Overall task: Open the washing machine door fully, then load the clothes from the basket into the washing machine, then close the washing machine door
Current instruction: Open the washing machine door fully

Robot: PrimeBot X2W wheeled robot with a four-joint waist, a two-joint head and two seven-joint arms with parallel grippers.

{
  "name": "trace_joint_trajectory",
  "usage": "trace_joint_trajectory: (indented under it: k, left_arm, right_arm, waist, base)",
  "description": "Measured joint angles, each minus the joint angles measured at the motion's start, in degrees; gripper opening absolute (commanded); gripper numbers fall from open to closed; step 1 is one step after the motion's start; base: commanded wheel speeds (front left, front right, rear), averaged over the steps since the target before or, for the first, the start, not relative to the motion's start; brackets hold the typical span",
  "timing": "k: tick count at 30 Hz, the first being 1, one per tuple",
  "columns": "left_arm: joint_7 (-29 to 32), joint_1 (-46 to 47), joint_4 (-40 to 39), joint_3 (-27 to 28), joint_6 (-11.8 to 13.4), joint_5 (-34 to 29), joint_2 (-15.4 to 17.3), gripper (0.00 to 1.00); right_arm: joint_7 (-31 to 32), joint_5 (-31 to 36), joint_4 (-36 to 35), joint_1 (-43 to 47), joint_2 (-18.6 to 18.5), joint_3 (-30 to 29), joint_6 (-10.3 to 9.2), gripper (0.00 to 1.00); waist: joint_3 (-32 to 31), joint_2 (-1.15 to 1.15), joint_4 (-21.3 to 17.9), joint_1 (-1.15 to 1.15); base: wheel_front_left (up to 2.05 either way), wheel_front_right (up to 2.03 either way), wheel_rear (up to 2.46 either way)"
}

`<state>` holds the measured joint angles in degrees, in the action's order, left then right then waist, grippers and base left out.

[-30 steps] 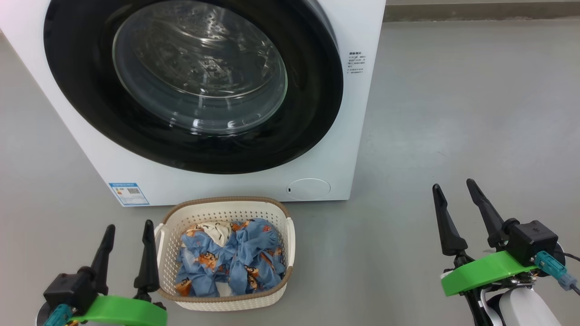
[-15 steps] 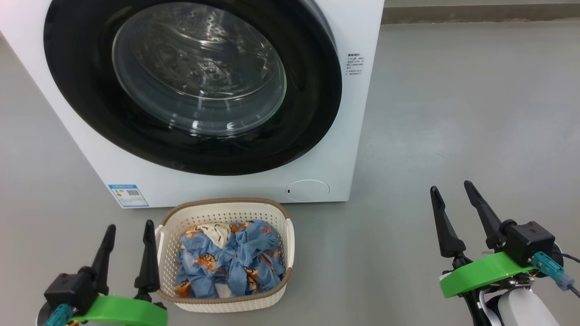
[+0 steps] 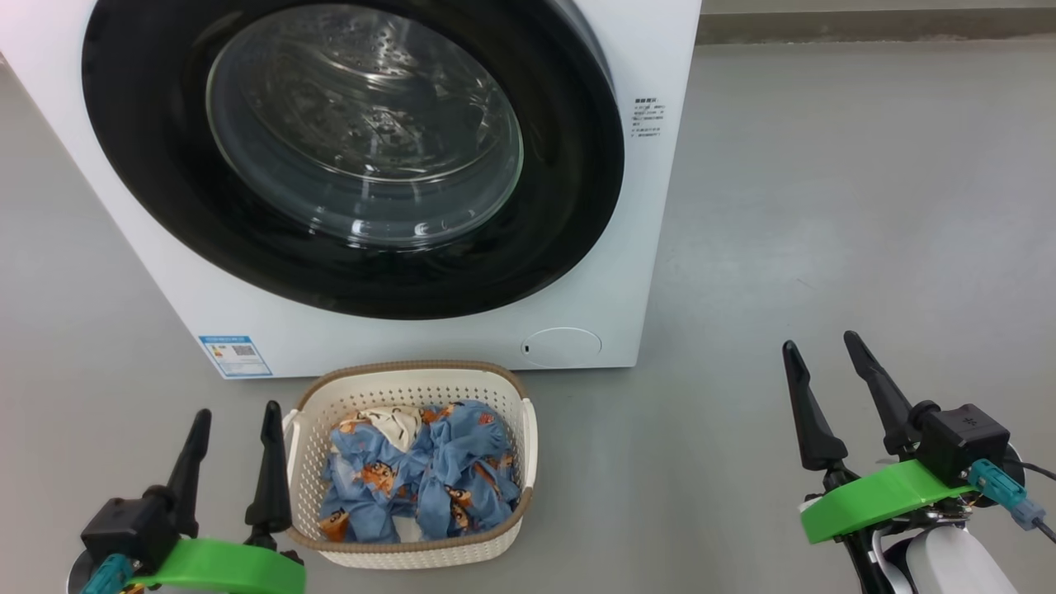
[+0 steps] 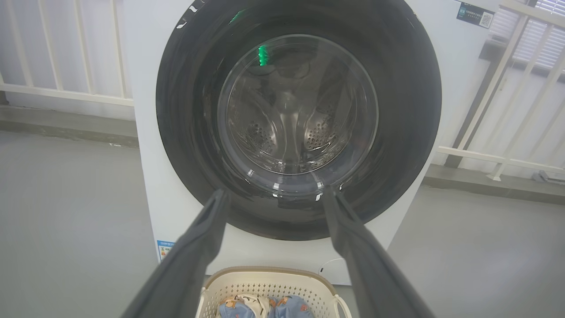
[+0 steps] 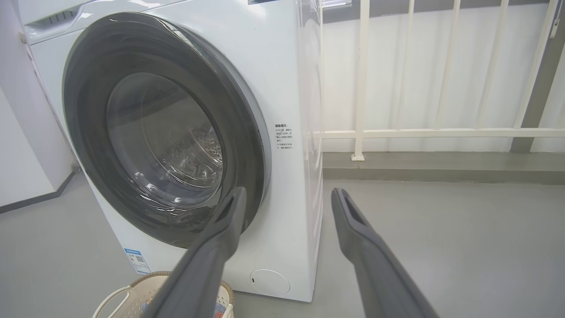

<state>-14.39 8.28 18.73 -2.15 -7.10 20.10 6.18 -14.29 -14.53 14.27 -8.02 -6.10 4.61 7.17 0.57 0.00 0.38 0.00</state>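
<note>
Barely anything has shifted in the past second as both hands hang released and empty, the shut washing machine door (image 3: 569, 165) ahead and left of the right hand (image 3: 818, 340) (the nearer to its right rim), the left hand (image 3: 237, 409) just beside the basket (image 3: 412, 365) of clothes (image 3: 429, 478).

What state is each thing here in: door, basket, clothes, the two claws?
washing machine door: closed or nearly so.
basket: upright on the floor, loaded.
clothes: crumpled in the basket.
left gripper: open, empty.
right gripper: open, empty.
</note>
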Motion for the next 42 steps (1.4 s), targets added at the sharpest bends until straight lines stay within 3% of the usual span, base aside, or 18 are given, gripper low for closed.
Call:
trace_joint_trajectory:
  k: [11,12,13,14,16,17,28,42]
  left_arm:
    - [0.00,0.01,0.32,-0.10,0.00,0.01,-0.01,1.00]
    - [0.00,0.01,0.35,-0.11,0.00,0.00,0.00,1.00]
    - [0.00,0.01,0.38,-0.10,0.00,0.00,0.01,1.00]
    - [0.00,0.01,0.42,-0.09,0.00,0.01,0.02,1.00]
    - [0.00,0.01,0.44,-0.05,0.00,0.09,0.01,1.00]
    - [0.00,0.03,0.44,-0.04,0.00,0.10,0.01,1.00]
    - [0.00,1.19,0.21,0.05,-0.01,0.55,0.01,1.00]
    - [-0.01,2.42,-1.27,-0.56,-0.09,2.13,0.20,1.00]
  right_arm:
    - [0.00,-0.02,-0.07,-0.46,-0.10,-0.97,0.00,1.00]
    - [0.00,-0.02,-0.08,-0.89,-0.12,-1.01,-0.01,0.94]
    - [0.00,-0.03,-0.14,-1.21,-0.13,-1.07,0.00,0.78]
    - [0.00,-0.03,-0.24,-1.25,-0.14,-1.10,0.00,0.55]
    - [0.00,-0.03,-0.25,-1.25,-0.33,-1.20,0.00,0.22]
    - [0.00,-0.03,-0.24,-1.28,-0.47,-1.30,0.00,0.00]
    - [-0.01,-2.40,0.42,-6.67,-2.09,-3.30,0.00,0.00]
    - [-0.25,-11.74,2.59,-12.95,-4.86,-5.33,0.00,0.00]
  waist:
    - [0.65,0.00,0.92,0.00]
    - [0.70,0.00,1.05,0.00]
    - [0.77,0.00,1.16,0.00]
    - [0.85,0.00,1.25,0.00]
    - [1.05,0.00,1.45,0.00]
    - [1.17,0.00,1.55,0.00]
    - [3.79,0.00,3.30,0.00]
    - [6.14,0.00,5.54,0.00]
  base:
    - [0.00,0.00,0.00]
    - [0.00,0.00,0.00]
    - [0.00,0.00,0.00]
    - [0.00,0.00,0.00]
    - [0.00,0.00,0.00]
    - [0.00,0.00,0.00]
    - [0.00,0.00,0.00]
    - [0.00,0.00,0.00]
